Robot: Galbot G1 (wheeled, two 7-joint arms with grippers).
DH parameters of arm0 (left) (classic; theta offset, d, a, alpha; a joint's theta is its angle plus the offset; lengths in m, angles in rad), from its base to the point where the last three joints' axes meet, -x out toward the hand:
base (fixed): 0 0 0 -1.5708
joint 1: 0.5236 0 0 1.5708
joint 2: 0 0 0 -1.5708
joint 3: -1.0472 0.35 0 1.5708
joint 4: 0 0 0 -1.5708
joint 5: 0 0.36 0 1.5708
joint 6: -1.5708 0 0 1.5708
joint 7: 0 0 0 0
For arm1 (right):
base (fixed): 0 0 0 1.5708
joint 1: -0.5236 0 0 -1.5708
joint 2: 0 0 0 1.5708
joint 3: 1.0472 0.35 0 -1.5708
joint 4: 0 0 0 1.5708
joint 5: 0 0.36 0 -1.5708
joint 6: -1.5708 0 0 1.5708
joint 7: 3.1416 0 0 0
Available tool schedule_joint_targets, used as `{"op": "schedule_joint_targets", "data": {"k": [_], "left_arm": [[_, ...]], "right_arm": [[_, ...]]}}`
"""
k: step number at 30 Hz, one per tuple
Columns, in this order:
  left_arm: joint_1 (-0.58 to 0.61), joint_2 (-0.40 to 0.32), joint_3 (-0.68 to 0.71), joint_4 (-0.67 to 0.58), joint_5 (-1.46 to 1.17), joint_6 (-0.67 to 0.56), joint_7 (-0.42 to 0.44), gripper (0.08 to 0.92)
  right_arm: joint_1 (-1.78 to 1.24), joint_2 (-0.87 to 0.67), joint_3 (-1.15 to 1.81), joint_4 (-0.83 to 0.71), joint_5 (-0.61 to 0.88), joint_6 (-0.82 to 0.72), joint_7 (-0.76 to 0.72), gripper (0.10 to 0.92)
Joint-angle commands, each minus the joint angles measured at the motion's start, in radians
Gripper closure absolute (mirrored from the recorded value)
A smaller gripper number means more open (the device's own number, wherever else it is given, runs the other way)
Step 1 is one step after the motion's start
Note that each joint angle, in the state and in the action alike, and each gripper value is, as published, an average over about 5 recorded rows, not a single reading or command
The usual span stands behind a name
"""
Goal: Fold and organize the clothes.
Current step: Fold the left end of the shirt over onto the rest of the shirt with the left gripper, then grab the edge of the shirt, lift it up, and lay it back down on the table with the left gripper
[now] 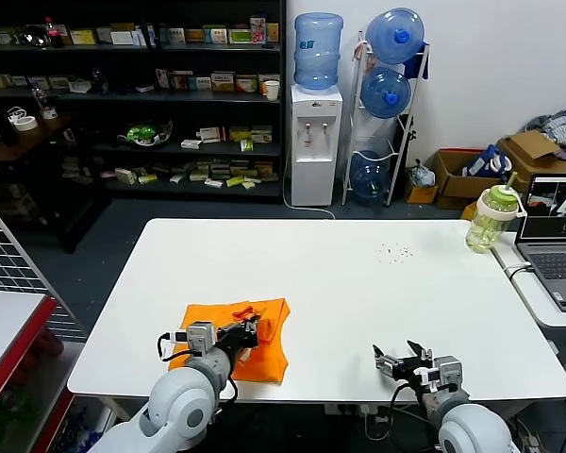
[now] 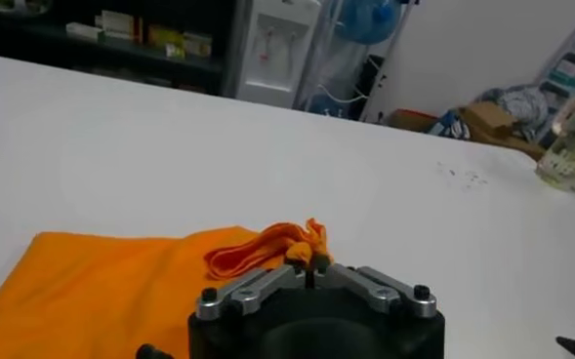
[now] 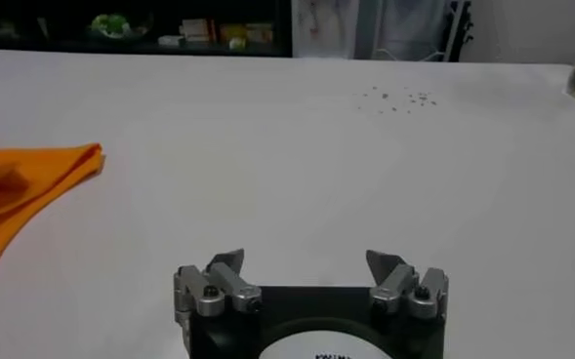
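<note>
The orange T-shirt (image 1: 234, 342) is found lying on the white table (image 1: 358, 283) near its front edge, on the robot's left, folded into a compact, roughly rectangular bundle with one bunched ridge of cloth standing up from its top layer. The left gripper (image 1: 252, 330) is positioned over the shirt's right-hand portion; in the left wrist view its fingers (image 2: 318, 261) are seen drawn together with a small pinch of orange fabric caught between the tips, so that a fold of the shirt (image 2: 121, 293) is taken to be clamped. The right gripper (image 1: 402, 362) is held low over bare table near the front edge, well apart from the garment, with its fingers (image 3: 224, 265) standing wide apart and nothing between them. The garment is judged to be light, soft and entirely limp: no shape will be kept when it is lifted, and layers are likely to slide over one another and unfold if only the upper ply is caught. A slippery surface is not indicated, and no fragility is expected. A hold is best taken at an edge or corner where all layers can be pinched together, rather than in the middle of the panel. The loose ridge is noted as a point where the fold may be disturbed.
</note>
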Motion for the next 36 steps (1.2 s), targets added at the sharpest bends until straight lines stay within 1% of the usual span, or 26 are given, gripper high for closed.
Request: {"op": "schedule_joint_targets", "data": {"k": [1, 5, 8, 10, 12, 14, 16, 18, 21, 25, 31, 36], "left_arm": [[-0.002, 0.005, -0.025, -0.022, -0.021, 0.026, 0.009, 0.835], [0.041, 0.077, -0.114, -0.059, -0.088, 0.040, 0.002, 0.723], [0.075, 0.159, -0.194, -0.069, -0.130, 0.043, 0.006, 0.636], [0.108, 0.224, -0.261, -0.064, -0.158, 0.043, 0.025, 0.576], [0.147, 0.284, -0.334, -0.046, -0.176, 0.041, 0.065, 0.515], [0.181, 0.329, -0.395, -0.013, -0.181, 0.040, 0.124, 0.463], [0.208, 0.361, -0.437, 0.031, -0.185, 0.036, 0.198, 0.402], [0.227, 0.382, -0.450, 0.072, -0.190, 0.028, 0.282, 0.342], [0.238, 0.391, -0.435, 0.112, -0.195, 0.021, 0.384, 0.257], [0.218, 0.365, -0.384, 0.144, -0.186, 0.022, 0.433, 0.187], [0.157, 0.311, -0.305, 0.187, -0.141, 0.020, 0.457, 0.177], [0.129, 0.301, -0.261, 0.224, -0.073, 0.009, 0.474, 0.177]], "right_arm": [[0.000, 0.000, 0.003, -0.004, 0.000, 0.001, -0.003, 0.203], [0.001, -0.001, 0.004, -0.002, 0.002, 0.003, -0.006, 0.203], [0.000, -0.001, 0.005, -0.001, 0.003, 0.006, -0.009, 0.203], [0.000, -0.002, 0.004, 0.000, 0.004, 0.008, -0.012, 0.203], [0.001, -0.002, 0.004, 0.001, 0.003, 0.010, -0.014, 0.203], [0.001, -0.001, 0.003, 0.002, 0.003, 0.012, -0.016, 0.203], [0.001, 0.001, 0.001, 0.004, 0.003, 0.013, -0.017, 0.203], [0.000, 0.002, 0.000, 0.006, 0.002, 0.014, -0.017, 0.203], [-0.002, 0.004, -0.001, 0.009, 0.001, 0.014, -0.018, 0.203], [-0.007, 0.002, 0.001, 0.012, 0.001, 0.014, -0.018, 0.203], [-0.015, 0.001, 0.007, 0.016, 0.001, 0.014, -0.018, 0.203], [-0.016, 0.005, 0.008, 0.013, 0.001, 0.015, -0.018, 0.203]]}}
